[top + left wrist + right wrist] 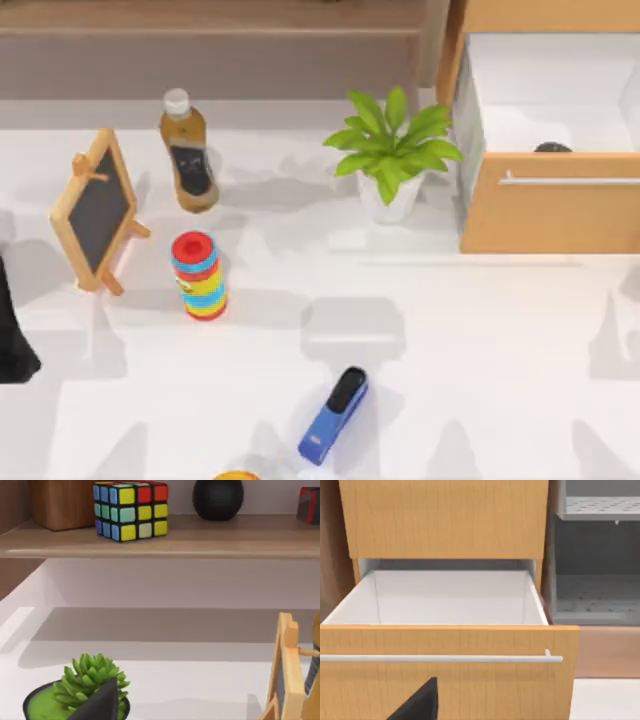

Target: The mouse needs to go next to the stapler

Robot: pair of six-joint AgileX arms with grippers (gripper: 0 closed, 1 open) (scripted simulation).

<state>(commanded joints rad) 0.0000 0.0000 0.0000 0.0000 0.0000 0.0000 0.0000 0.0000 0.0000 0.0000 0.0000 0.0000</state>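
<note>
left gripper [15, 350] parked at table's left edge, jaw state cannot tell | long bright blue stapler [333, 415] near front edge, middle | small dark oval mouse [552, 148] inside open wooden drawer [550, 215], just behind its front panel

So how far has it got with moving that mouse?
The drawer already stands open, and the mouse lies inside, just behind its front panel. Nothing is in hand; the left arm sits at the table's left edge. Left: lift the mouse out and set it beside the stapler.
</note>
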